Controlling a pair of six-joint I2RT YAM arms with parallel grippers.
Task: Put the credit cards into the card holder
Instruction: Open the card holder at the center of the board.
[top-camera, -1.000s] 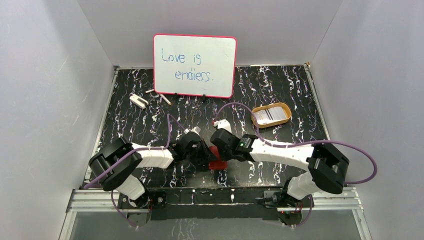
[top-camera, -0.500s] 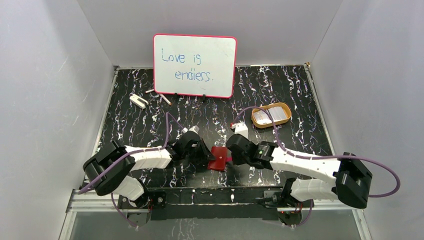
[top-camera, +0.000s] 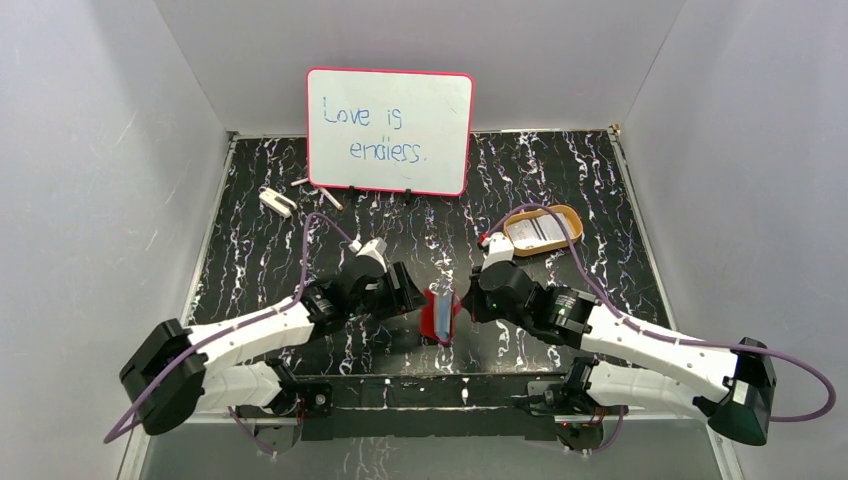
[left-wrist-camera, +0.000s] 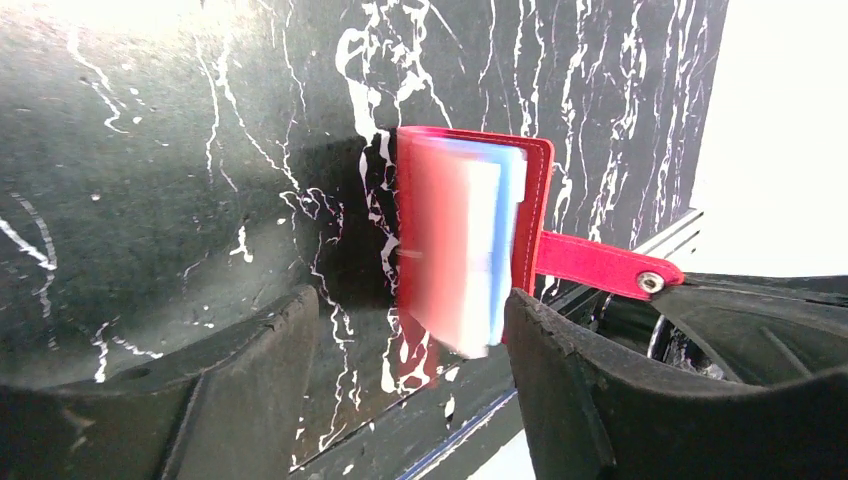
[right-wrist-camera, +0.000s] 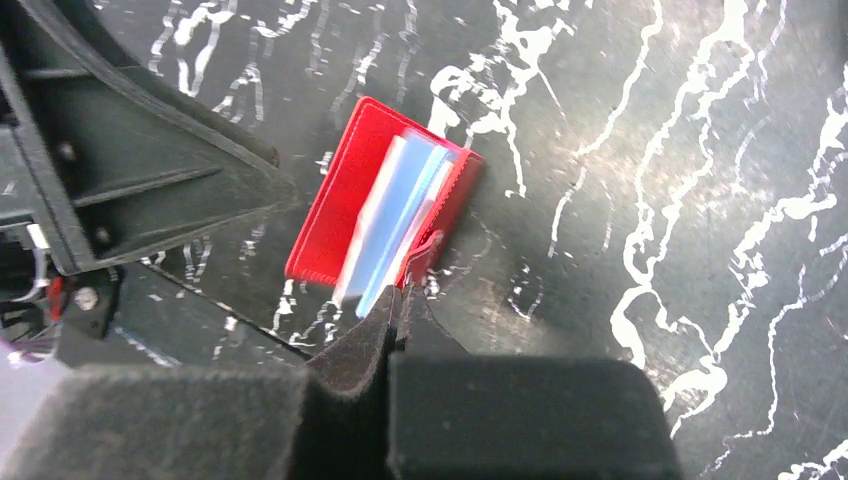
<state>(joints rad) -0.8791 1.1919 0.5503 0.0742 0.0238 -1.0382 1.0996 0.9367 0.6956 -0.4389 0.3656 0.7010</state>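
Now, the left gripper hangs wide open and empty, just left of the card holder at the near middle. Only the right gripper, pinched shut on the snap tab, props it up. If that slips, the holder flops and the credit cards could spill. Whiteboard far back, orange-rimmed tray far right; neither is in the way.

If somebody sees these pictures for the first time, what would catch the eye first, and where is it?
The bright red card holder stands out at the near middle of the black marbled table, half open with pale blue pockets showing. The right gripper is shut on its snap tab, while the left gripper stands open beside it. At the back, a pink-framed whiteboard reads "Love is endless."
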